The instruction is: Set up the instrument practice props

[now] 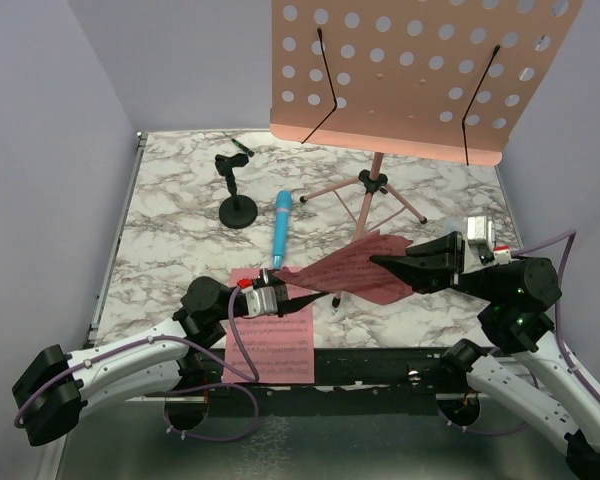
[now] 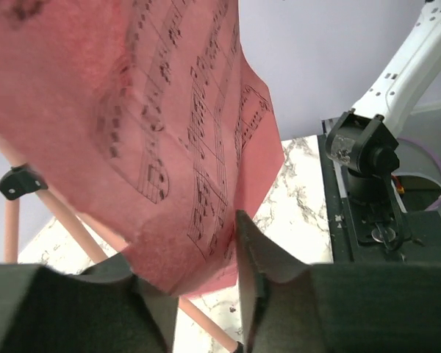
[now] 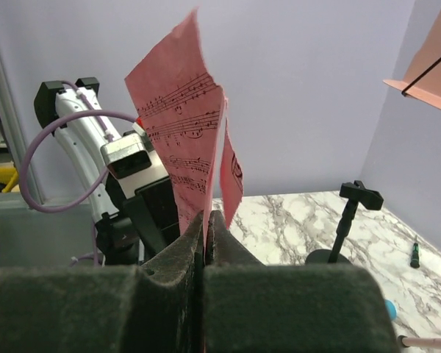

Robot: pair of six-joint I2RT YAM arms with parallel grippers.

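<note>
The salmon-pink music stand (image 1: 420, 70) rises at the back, its thin tripod legs (image 1: 365, 190) on the marble. One pink sheet-music page (image 1: 345, 270) hangs in the air, stretched between both arms. My right gripper (image 1: 377, 261) (image 3: 208, 217) is shut on its right edge. My left gripper (image 1: 322, 298) (image 2: 187, 250) reaches around the page's left corner (image 2: 169, 132), with the jaws still apart and a gap beside the paper. A second pink page (image 1: 275, 345) lies flat under the left arm. The light-blue stick (image 1: 281, 228) lies on the table left of the stand.
A small black desk stand with a round base (image 1: 235, 200) (image 3: 349, 220) sits at the back left, with a dark pen (image 1: 242, 147) behind it. Lavender walls close in the left, right and back. A black rail (image 1: 380, 365) runs along the near edge.
</note>
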